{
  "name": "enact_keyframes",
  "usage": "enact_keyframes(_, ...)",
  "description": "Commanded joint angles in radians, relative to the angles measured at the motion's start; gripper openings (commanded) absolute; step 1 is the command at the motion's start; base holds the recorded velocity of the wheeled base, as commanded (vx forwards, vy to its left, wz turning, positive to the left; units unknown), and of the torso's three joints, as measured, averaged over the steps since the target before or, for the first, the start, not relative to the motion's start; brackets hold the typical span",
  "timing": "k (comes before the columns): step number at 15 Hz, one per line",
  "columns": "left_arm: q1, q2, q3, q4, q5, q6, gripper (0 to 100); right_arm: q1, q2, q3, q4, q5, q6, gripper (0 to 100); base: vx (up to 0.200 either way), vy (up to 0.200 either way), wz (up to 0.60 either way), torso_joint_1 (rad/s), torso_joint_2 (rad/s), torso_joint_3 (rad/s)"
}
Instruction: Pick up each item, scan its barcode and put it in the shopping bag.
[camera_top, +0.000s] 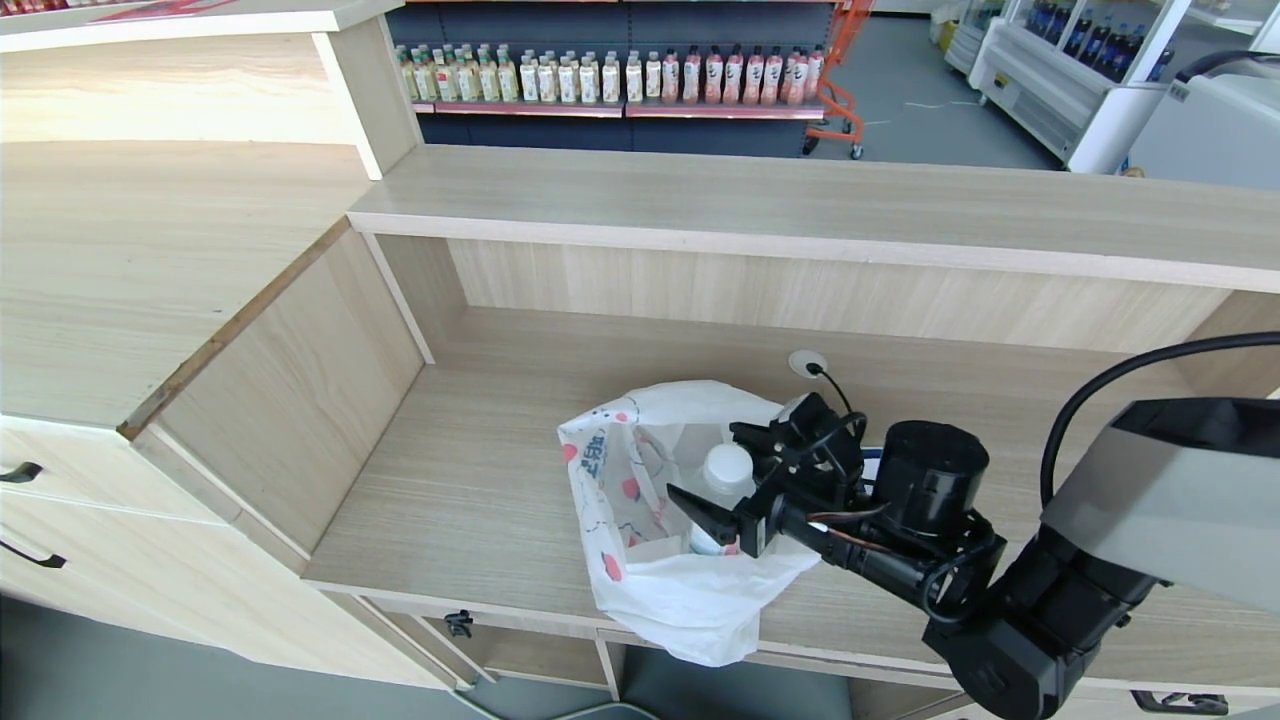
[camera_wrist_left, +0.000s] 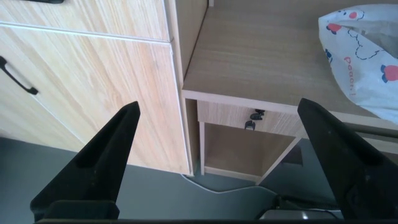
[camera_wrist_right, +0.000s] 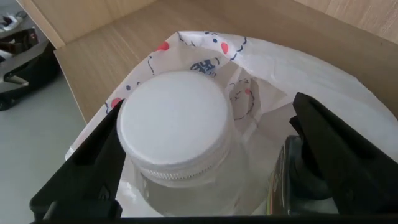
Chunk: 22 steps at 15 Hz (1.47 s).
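Right gripper (camera_top: 703, 460) fingers are spread wider than the white-capped bottle (camera_wrist_right: 174, 118) between them, gap on one side, likely unclamped. Bottle sits inside shopping bag (camera_top: 690, 600) on counter (camera_top: 470, 480). Left gripper (camera_wrist_left: 217, 112) is wide open and empty. Risk: on pull-out a finger snags the bag and tips the bottle.

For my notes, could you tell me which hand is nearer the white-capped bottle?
Right. The right hand straddles the bottle inside the shopping bag; the left hand is held well above the counter top.
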Motion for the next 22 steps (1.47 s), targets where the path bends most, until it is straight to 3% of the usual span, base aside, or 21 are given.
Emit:
enact_keyframes(1, 0.000, 0.000, 0.000, 0.000, 0.001, 0.000, 100, 0.010, -0.053, 0.002, 0.006, -0.003, -0.013, 100, 0.000, 0.000, 0.00, 0.000, 0.00, 0.000)
enact_keyframes(5, 0.000, 0.000, 0.000, 0.000, 0.001, 0.000, 100, 0.001, -0.157, -0.006, 0.051, -0.008, -0.048, 100, 0.000, 0.000, 0.00, 0.000, 0.00, 0.000)
enact_keyframes(7, 0.000, 0.000, 0.000, 0.000, 0.001, 0.000, 100, -0.004, -0.275, -0.038, 0.173, -0.014, -0.048, 100, 0.000, 0.000, 0.00, 0.000, 0.00, 0.000)
enact_keyframes(11, 0.000, 0.000, 0.000, 0.000, 0.001, 0.000, 100, -0.022, -0.470, -0.101, 0.371, -0.143, -0.089, 100, 0.000, 0.000, 0.00, 0.000, 0.00, 0.000)
enact_keyframes(16, 0.000, 0.000, 0.000, 0.000, 0.001, -0.001, 100, 0.018, -0.915, -0.001, 0.879, -0.384, -0.095, 100, 0.000, 0.000, 0.00, 0.000, 0.00, 0.000)
enact_keyframes(22, 0.000, 0.000, 0.000, -0.002, 0.001, -0.003, 100, 0.025, -1.065, 0.140, 0.910, -0.454, -0.082, 100, 0.000, 0.000, 0.00, 0.000, 0.00, 0.000)
